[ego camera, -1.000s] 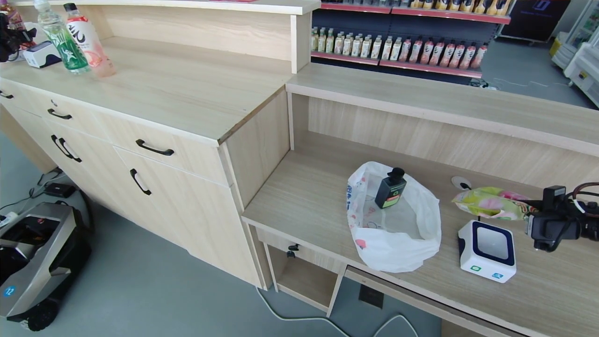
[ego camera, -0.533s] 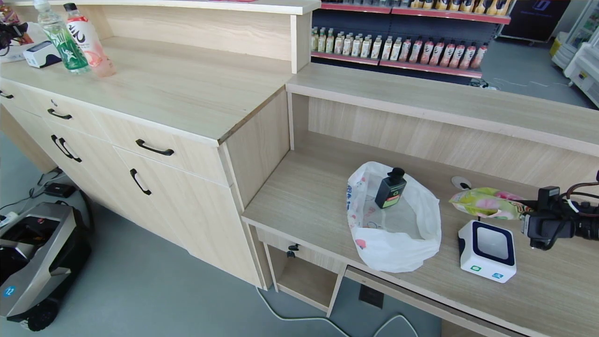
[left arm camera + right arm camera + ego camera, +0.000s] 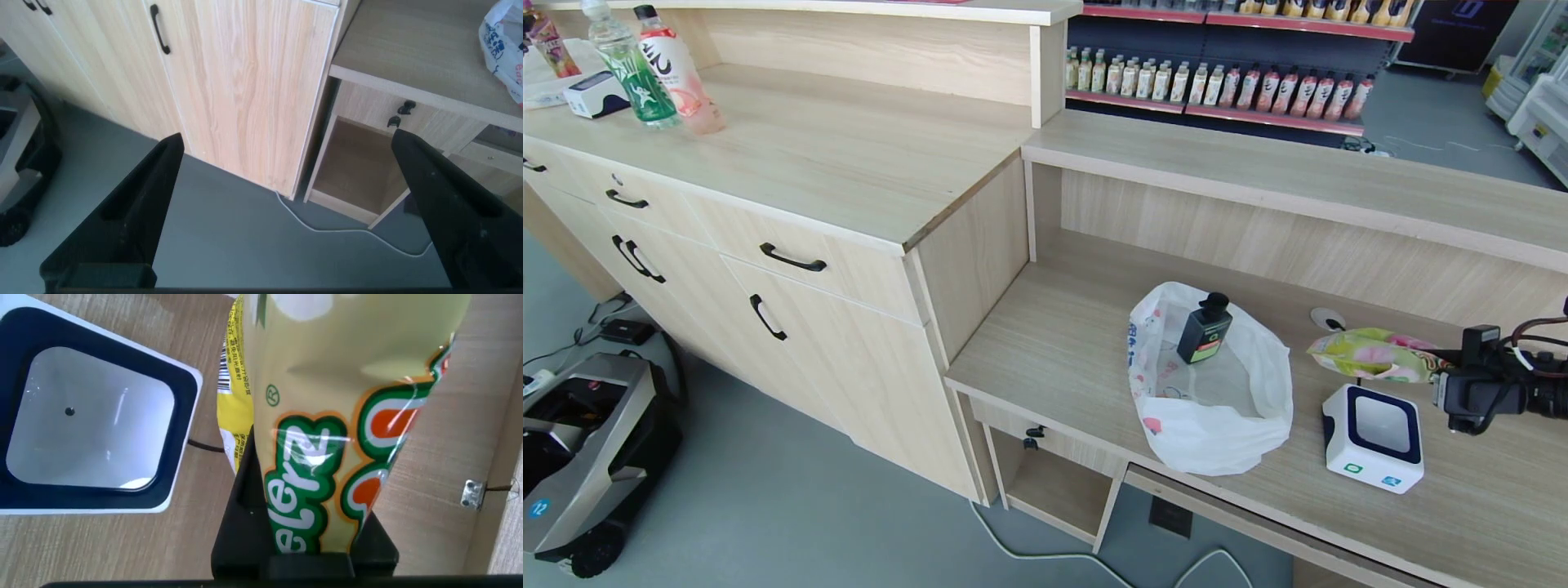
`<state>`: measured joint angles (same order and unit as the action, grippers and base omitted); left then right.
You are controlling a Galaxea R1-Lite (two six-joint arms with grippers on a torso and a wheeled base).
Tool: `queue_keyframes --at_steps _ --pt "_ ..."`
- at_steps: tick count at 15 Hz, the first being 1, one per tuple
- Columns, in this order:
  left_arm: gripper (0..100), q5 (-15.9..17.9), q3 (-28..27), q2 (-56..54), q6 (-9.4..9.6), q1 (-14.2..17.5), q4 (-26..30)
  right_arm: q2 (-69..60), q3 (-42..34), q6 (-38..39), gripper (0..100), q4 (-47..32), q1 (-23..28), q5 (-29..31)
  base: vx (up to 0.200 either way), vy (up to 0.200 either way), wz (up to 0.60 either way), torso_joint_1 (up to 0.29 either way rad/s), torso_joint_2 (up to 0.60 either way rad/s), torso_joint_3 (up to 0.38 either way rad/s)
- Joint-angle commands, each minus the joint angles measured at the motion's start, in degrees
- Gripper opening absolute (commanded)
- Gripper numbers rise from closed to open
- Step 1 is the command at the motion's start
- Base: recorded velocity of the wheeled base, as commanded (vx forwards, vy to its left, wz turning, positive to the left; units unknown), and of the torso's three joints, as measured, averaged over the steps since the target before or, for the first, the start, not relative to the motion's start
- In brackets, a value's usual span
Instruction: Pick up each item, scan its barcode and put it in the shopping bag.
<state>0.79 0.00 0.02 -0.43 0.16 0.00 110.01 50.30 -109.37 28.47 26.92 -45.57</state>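
Gripping snack pack (image 3: 1372,355) in right hand (image 3: 1441,365) just beside scanner (image 3: 1374,437), presumably to present its barcode; left hand (image 3: 286,212) spread wide.

a shop, likely a convenience store: shelves (image 3: 1217,111) of bottles (image 3: 1207,83) behind a checkout counter (image 3: 849,163) with a scanner (image 3: 1374,438).

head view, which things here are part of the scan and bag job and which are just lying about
Part of the job: snack packet, held by the right gripper; white scanner near it; shopping bag, with a dark bottle already inside.

Lying about: green bottle and pink bottle on the higher counter; small white device next to them; drinks on the shop shelves behind.
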Motion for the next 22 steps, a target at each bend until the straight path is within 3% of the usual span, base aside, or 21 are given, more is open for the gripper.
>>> queue_keyframes --at_steps 1,4,5,6,9,11,12,13,16,19,22 --pt "100 0.0 0.0 0.0 -0.01 0.0 0.0 -8.3 -0.1 5.8 0 -3.4 -0.3 0.2 0.000 0.000 0.00 0.000 0.00 0.000" --pt "100 0.0 0.0 0.0 -0.01 0.0 0.0 -25.8 -0.3 28.8 0 -15.9 -1.3 0.5 0.000 0.000 0.00 0.000 0.00 0.000" --pt "100 0.0 0.0 0.0 -0.01 0.0 0.0 -25.8 -0.3 28.8 0 -15.9 -1.3 0.5 0.000 0.000 0.00 0.000 0.00 0.000" --pt "100 0.0 0.0 0.0 -0.01 0.0 0.0 -33.5 -1.3 41.7 0 -22.4 -2.3 1.4 0.000 0.000 0.00 0.000 0.00 0.000" --pt "100 0.0 0.0 0.0 -0.01 0.0 0.0 -40.6 -2.6 60.9 0 -30.6 -3.1 2.3 0.000 0.000 0.00 0.000 0.00 0.000" --pt "100 0.0 0.0 0.0 -0.01 0.0 0.0 -41.3 -3.0 63.4 0 -30.8 -3.1 3.0 0.000 0.000 0.00 0.000 0.00 0.000" --pt "100 0.0 0.0 0.0 -0.01 0.0 0.0 -42.9 -3.3 69.7 0 -32.4 -3.7 13.0 0.000 0.000 0.00 0.000 0.00 0.000" --pt "100 0.0 0.0 0.0 -0.01 0.0 0.0 -43.0 -2.9 69.7 0 -34.5 -5.0 18.6 0.000 0.000 0.00 0.000 0.00 0.000" --pt "100 0.0 0.0 0.0 -0.01 0.0 0.0 -43.0 -2.4 70.6 0 -33.8 -7.7 20.3 0.000 0.000 0.60 0.005 0.01 0.001" --pt "100 0.0 0.0 0.0 -0.01 0.0 0.0 -42.2 -2.3 72.7 0 -29.2 -13.8 20.3 0.000 0.000 0.60 0.001 0.00 0.004" --pt "100 0.0 0.0 0.0 -0.10 0.0 0.0 -35.9 -1.2 72.5 0 -26.8 -15.7 20.3 0.000 0.000 0.40 0.002 0.00 0.000"
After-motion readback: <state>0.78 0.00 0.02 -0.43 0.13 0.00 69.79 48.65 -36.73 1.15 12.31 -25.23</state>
